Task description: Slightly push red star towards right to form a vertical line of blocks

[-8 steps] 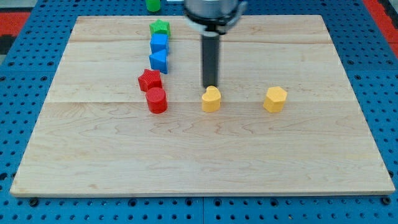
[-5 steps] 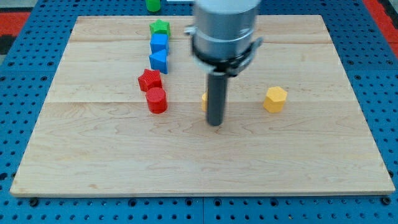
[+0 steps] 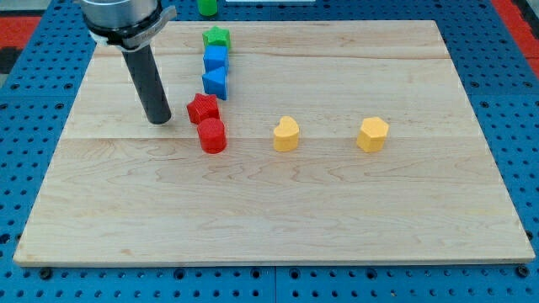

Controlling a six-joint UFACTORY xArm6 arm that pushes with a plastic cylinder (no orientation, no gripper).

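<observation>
My tip [image 3: 158,121] rests on the wooden surface [image 3: 269,210] at the view's left, just beside the red star [image 3: 202,108] on its left, with a narrow gap between us. I carry no hand, only this straight dark rod, so nothing can be apart or together. The red star sits left of centre, a little left of the column above it. It is squat with no clear long axis, and which way its points face I cannot tell. Touching it below and slightly right stands the red cylinder [image 3: 211,135]. Above the star, towards the view's top, run the blue triangular block [image 3: 216,82], another blue block [image 3: 216,58] and the green star [image 3: 216,37]. A further green block [image 3: 206,7] lies off the board's top edge. Right of the reds sit a yellow heart-like block [image 3: 286,134] and, well apart, a yellow hexagon [image 3: 372,134].
</observation>
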